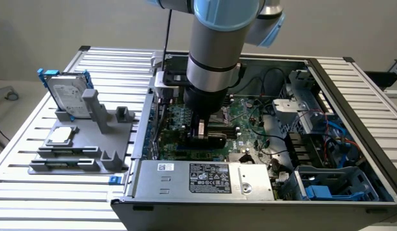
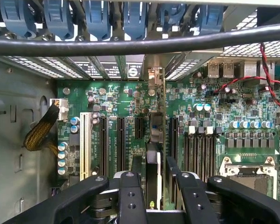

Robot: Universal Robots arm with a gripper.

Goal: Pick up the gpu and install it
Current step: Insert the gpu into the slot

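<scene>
The gpu [image 2: 153, 135] appears edge-on in the wrist view, a thin black card standing upright over a black expansion slot on the green motherboard [image 2: 205, 98]. Its silver end bracket [image 2: 155, 77] reaches the case's rear wall. My gripper [image 2: 154, 163] is opening around the card, with one black finger [image 2: 133, 186] on either side. In the exterior view the gripper [image 1: 208, 131] is lowered deep into the open PC case [image 1: 352, 96], with the glossy black gpu [image 1: 211, 141] just under it against the board.
A silver hard drive with blue rails [image 1: 67, 94] and a small square CPU chip [image 1: 62, 136] sit on a grey fixture [image 1: 83, 149] at the exterior view's left. The power supply [image 1: 205, 178] is near the front. A black cable [image 2: 130, 44] crosses above the slots, and the CPU socket [image 2: 247, 170] lies beside them.
</scene>
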